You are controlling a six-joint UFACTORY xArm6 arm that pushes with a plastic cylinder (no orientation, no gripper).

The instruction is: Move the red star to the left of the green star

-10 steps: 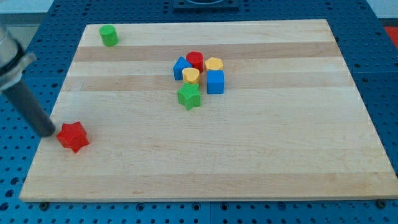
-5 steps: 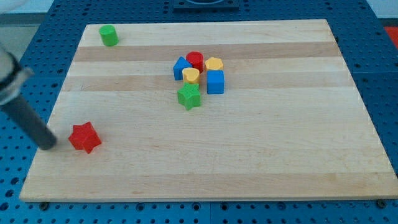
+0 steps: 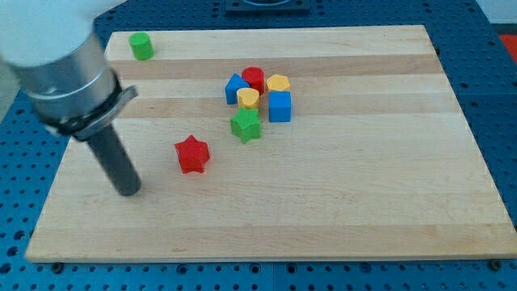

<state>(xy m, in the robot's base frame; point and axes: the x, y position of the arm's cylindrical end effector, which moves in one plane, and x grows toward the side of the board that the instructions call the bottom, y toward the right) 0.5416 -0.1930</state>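
Note:
The red star (image 3: 192,153) lies on the wooden board (image 3: 339,202), left of centre. The green star (image 3: 245,125) sits up and to its right, a short gap apart. My tip (image 3: 129,191) rests on the board to the left of and slightly below the red star, not touching it. The dark rod rises up-left to the grey arm body at the view's top left.
Just above the green star is a cluster: a yellow heart (image 3: 249,99), a blue cube (image 3: 279,106), a blue block (image 3: 235,86), a red cylinder (image 3: 254,78) and a yellow block (image 3: 278,82). A green cylinder (image 3: 141,46) stands at the board's top left corner.
The red star has slid right and up from the board's lower left towards the green star. My tip has followed it rightward, and the arm body now shows large at top left.

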